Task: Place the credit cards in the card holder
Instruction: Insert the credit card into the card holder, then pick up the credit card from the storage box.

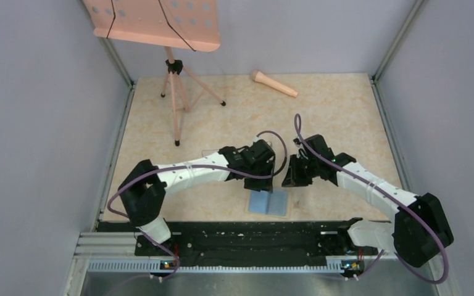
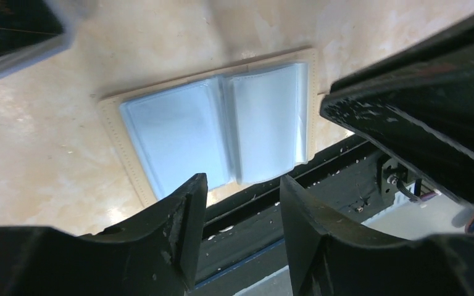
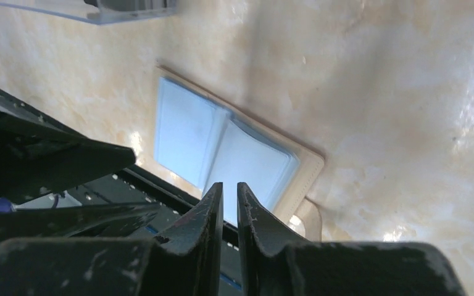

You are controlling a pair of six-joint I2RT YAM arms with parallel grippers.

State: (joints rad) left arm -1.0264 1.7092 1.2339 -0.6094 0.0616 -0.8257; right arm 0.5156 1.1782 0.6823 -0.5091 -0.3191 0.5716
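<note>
Card holder lies spread open, blue side up, at the middle of the desk's near edge, with its long axis running along that edge. The left claw hangs just above its left half, fingers apart and empty. The right claw hovers by the right half, fingers almost together with nothing seen between them. The left arm looks slightly nearer.

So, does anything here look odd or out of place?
Nothing is spilled or broken. The card holder lies open, blue side up, slightly crooked near the near edge of the table. The pink music stand and microphone at the far side look unrelated to it.
</note>
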